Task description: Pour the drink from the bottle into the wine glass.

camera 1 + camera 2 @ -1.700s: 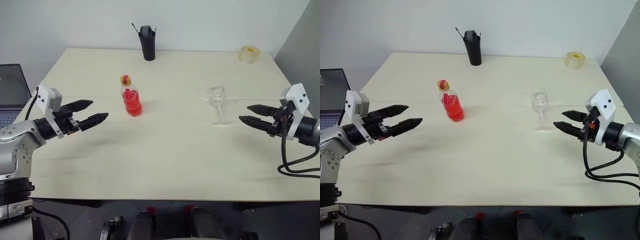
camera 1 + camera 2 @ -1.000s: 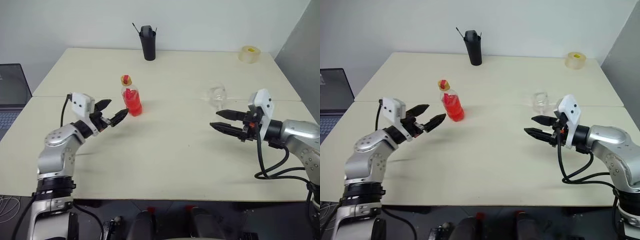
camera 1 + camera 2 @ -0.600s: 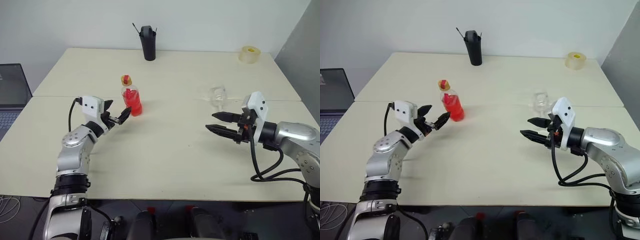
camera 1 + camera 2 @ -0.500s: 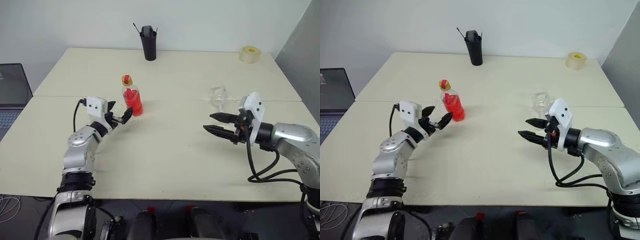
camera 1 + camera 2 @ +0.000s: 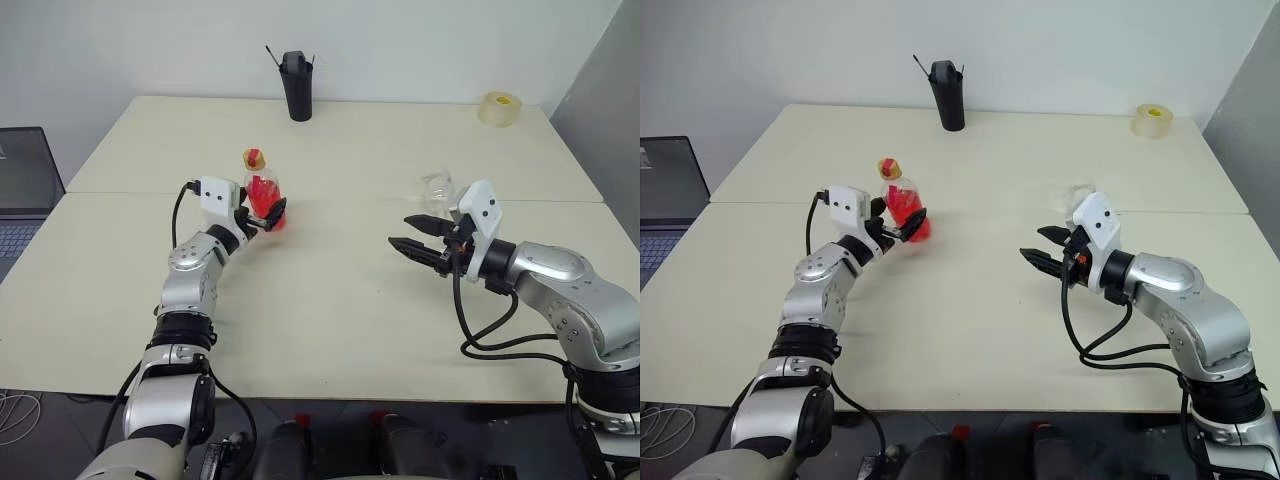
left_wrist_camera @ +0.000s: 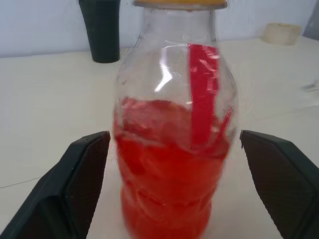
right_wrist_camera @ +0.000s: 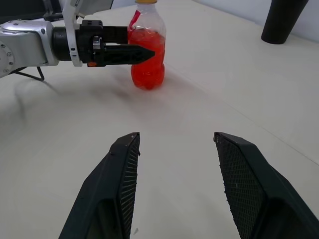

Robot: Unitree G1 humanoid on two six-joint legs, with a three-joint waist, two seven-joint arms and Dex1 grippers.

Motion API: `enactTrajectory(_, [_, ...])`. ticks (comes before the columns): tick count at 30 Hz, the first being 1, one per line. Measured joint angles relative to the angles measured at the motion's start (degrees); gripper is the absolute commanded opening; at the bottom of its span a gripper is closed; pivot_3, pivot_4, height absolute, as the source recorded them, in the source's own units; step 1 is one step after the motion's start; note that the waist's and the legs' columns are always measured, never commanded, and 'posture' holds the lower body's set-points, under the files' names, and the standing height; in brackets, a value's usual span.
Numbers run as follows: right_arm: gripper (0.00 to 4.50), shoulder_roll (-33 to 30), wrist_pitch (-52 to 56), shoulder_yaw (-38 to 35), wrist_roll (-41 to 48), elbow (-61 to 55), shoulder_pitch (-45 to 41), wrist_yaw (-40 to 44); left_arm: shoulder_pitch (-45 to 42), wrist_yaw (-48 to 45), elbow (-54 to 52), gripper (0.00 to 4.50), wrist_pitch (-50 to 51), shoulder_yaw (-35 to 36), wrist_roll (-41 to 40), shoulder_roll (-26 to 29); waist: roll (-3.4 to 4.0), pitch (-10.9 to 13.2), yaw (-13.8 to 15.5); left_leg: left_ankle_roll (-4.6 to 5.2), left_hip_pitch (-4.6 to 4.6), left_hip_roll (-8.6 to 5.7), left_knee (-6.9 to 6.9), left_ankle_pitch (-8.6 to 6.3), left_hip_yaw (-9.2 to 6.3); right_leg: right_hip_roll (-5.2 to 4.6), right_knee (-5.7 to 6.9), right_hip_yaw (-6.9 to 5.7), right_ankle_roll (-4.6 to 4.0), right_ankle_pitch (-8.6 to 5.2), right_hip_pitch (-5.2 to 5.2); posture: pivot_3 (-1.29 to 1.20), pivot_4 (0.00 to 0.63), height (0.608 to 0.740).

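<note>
The bottle (image 5: 262,190), clear with a yellow cap (image 5: 254,158), stands upright left of the table's middle, about half full of red drink (image 6: 169,164). My left gripper (image 5: 272,212) is open, one black finger on each side of the bottle's lower body with a narrow gap at either side in the left wrist view. The wine glass (image 5: 436,188) stands upright to the right, empty. Just in front of it and to its left, my right gripper (image 5: 398,231) hovers open over bare table, nothing between its fingers (image 7: 244,184), pointing toward the bottle.
A tall black cup (image 5: 294,85) stands at the table's far edge, and a roll of tape (image 5: 499,108) lies at the far right corner. A laptop (image 5: 25,190) sits off the table's left side. Bare tabletop (image 5: 330,300) spreads between the arms.
My left gripper has moved forward and right until its open fingers straddle the bottle. The right gripper has drifted a little to the left, still open. Bottle and glass have not moved.
</note>
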Motion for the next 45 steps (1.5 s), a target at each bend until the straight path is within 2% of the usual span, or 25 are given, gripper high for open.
enactTrajectory(14, [2.53,0.17,0.02,0.54,-0.06,-0.28,0.29,-0.17,-12.11,5.06,23.22,4.48,-11.79,0.26,2.53,-4.48,0.0,0.0,-0.06,0.02,-0.14,-0.15,0.2,-0.01,-0.04,0.01,0.02,-0.07,0.0,0.0,-0.04,0.0,0.15,0.74])
enactTrajectory(18, [2.53,0.16,0.02,0.6,-0.1,-0.28,0.12,-0.16,-14.03,6.59,27.85,3.6,-15.52,1.44,2.72,-4.47,0.0,0.0,-0.11,0.02,-0.14,-0.15,0.21,-0.01,-0.05,0.01,0.06,-0.08,0.0,0.0,-0.06,0.0,0.15,0.74])
enactTrajectory(20, [2.53,0.13,0.04,0.6,-0.09,-0.29,0.05,-0.16,-14.1,6.47,28.82,2.93,-16.81,1.96,2.72,-4.46,0.0,0.0,-0.09,0.0,-0.15,-0.15,0.21,0.0,-0.05,0.01,0.06,-0.08,0.01,0.0,-0.06,0.0,0.15,0.74])
enactTrajectory(23, [2.53,0.07,0.9,0.42,0.15,-0.59,-0.42,-0.74,-13.95,4.22,29.3,2.43,-17.68,2.34,2.63,-4.13,0.0,0.0,-0.12,-0.03,-0.16,-0.15,0.23,0.02,-0.04,0.01,0.08,-0.07,0.01,0.0,-0.08,0.0,0.15,0.74])
enactTrajectory(26, [2.53,0.41,5.02,-1.41,1.48,-1.87,-4.23,-3.8,-11.97,-4.07,25.32,2.21,-15.59,1.05,2.55,-3.02,0.0,0.0,-0.24,-0.15,-0.24,-0.14,0.25,0.09,-0.05,0.02,0.26,-0.07,0.01,0.0,-0.19,0.0,0.15,0.74])
enactTrajectory(28, [2.53,1.27,9.28,-3.04,3.0,-3.33,-8.62,-6.79,-8.29,-11.34,16.36,2.21,-10.85,-2.51,2.52,-1.62,0.01,0.0,-0.32,-0.18,-0.32,-0.05,0.26,0.1,-0.12,0.02,0.38,-0.06,0.01,-0.01,-0.28,0.0,0.15,0.74])
enactTrajectory(29, [2.53,1.68,12.87,-3.67,4.63,-4.79,-11.62,-8.44,-4.66,-16.06,6.69,2.21,-5.08,-5.36,1.56,-0.38,0.02,0.0,-0.37,-0.19,-0.38,0.04,0.27,0.11,-0.18,0.01,0.38,-0.07,0.01,-0.01,-0.32,0.0,0.15,0.74])
enactTrajectory(32, [2.53,2.74,20.37,-3.95,8.57,-9.3,-15.78,-11.23,1.97,-23.94,-13.39,2.21,8.42,-10.85,-1.97,2.25,0.03,0.0,-0.39,-0.19,-0.56,0.17,0.33,0.11,-0.37,-0.06,0.39,-0.08,0.0,-0.01,-0.33,0.0,0.15,0.74])
enactTrajectory(35, [2.53,6.2,27.28,-3.95,13.56,-13.5,-16.65,-13.97,4.79,-26.85,-27.9,2.21,18.88,-13.32,-6.24,3.06,0.04,0.0,-0.2,-0.18,-0.71,0.08,0.46,0.1,-0.65,-0.06,0.37,-0.13,0.01,-0.01,-0.33,0.0,0.15,0.74])
enactTrajectory(40, [2.53,7.42,33.78,-4.16,19.49,-18.54,-16.65,-16.36,5.78,-30.18,-39.24,2.21,26.7,-15.43,-12.03,2.98,0.05,-0.01,-0.15,-0.15,-0.72,-0.03,0.47,0.09,-0.74,-0.07,0.33,-0.21,0.02,-0.02,-0.3,0.0,0.15,0.74])
enactTrajectory(45, [2.53,3.8,35.87,-7.57,22.63,-19.48,-16.65,-16.66,6.55,-33.69,-40.16,2.21,28.79,-18.44,-12.93,3.47,0.05,-0.01,-0.19,0.0,-0.72,-0.05,0.46,0.02,-0.75,-0.05,0.28,-0.27,0.02,-0.02,-0.31,0.0,0.15,0.74])
